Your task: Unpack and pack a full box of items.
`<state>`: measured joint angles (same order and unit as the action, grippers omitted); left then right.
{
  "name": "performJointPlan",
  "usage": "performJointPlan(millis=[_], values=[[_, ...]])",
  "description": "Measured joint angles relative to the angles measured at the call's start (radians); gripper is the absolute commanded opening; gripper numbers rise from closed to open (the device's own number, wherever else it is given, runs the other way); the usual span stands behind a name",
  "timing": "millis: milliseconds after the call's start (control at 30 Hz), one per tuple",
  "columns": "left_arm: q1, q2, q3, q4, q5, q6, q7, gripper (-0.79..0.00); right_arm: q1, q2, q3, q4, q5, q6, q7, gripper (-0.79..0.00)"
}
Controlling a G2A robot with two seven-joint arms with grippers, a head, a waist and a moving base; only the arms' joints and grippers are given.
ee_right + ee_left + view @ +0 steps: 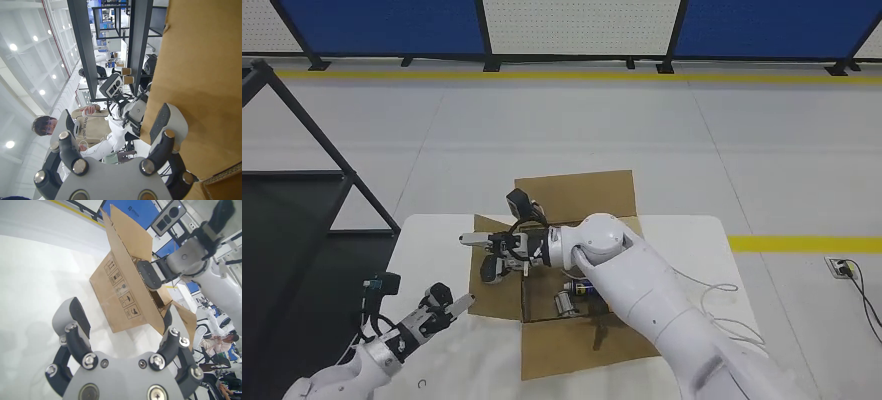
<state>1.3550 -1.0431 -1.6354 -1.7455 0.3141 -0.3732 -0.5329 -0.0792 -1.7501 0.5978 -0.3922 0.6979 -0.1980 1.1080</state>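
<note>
The right claw (115, 117) gapes wide, a flap (198, 75) of the box (121, 291) just beside it. The left claw (121, 311), also wide, hangs over the desk (28, 275), box ahead.

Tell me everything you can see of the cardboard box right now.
The cardboard box is brown corrugated board, standing on the white table with its top flaps open. Black handling symbols run down one outer side wall. A few items lie inside, too small to name. The right claw, open, sits at the rim of that printed side, with one finger by the raised flap's fold.
</note>
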Motion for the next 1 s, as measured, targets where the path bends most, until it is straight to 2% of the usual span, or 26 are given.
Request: performJointPlan(millis=[233, 433, 633, 1000], values=[[-0.016, 0.001, 0.017, 0.019, 0.014, 0.029, -0.013, 0.000, 0.003, -0.020, 0.014, 0.032, -0.007, -0.038, 0.014, 0.000], [-0.057, -0.001, 0.059, 0.039, 0.062, 0.102, -0.024, 0.000, 0.006, -0.014, 0.050, 0.038, -0.009, -0.141, -0.005, 0.000], [-0.084, -0.003, 0.093, 0.070, 0.094, 0.133, -0.034, 0.000, 0.006, 0.019, 0.109, 0.028, -0.011, -0.237, -0.008, 0.000], [-0.129, -0.001, 0.135, 0.122, 0.162, 0.187, -0.083, 0.000, -0.052, 0.100, 0.211, -0.114, -0.088, -0.290, -0.058, 0.000]])
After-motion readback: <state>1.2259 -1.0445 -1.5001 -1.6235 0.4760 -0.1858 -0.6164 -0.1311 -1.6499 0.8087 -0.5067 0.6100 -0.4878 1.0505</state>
